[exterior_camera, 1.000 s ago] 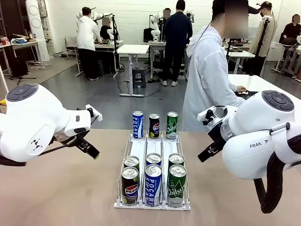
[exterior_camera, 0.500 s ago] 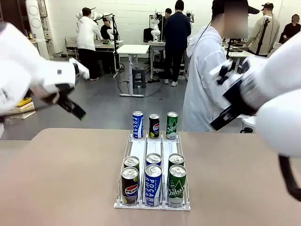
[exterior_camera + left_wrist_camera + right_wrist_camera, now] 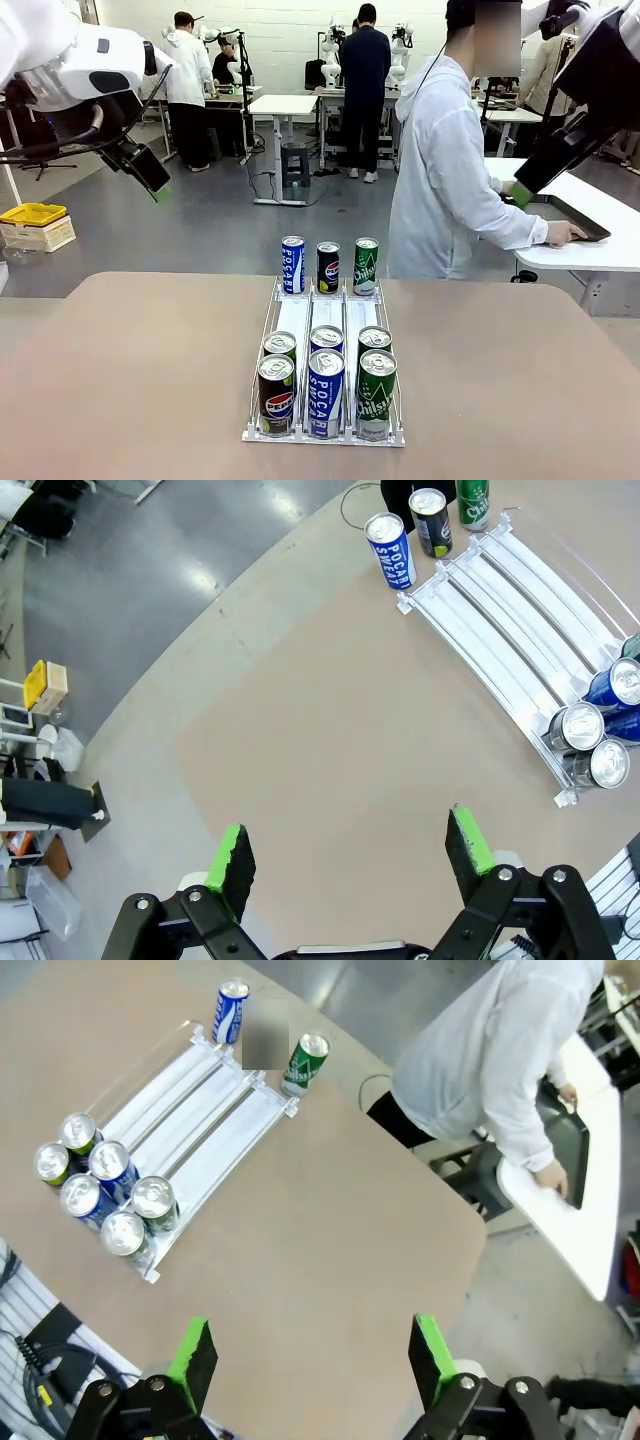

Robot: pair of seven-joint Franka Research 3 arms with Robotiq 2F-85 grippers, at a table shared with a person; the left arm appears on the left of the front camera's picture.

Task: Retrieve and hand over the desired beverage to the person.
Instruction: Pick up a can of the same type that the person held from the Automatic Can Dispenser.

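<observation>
While six cans [image 3: 326, 385] fill the rack [image 3: 295, 318] front, three stand behind.

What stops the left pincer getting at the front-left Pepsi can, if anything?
Likely nothing; probably yes. The left pincer is open, empty, high over the table; the Pepsi can stands at the near left corner of the rack, top uncovered. The Pocari can beside it leaves little finger room.

White rounded arms [image 3: 95, 65]; black cables [image 3: 60, 148]; black fingers [image 3: 232, 868], green pads [image 3: 430, 1355]
</observation>
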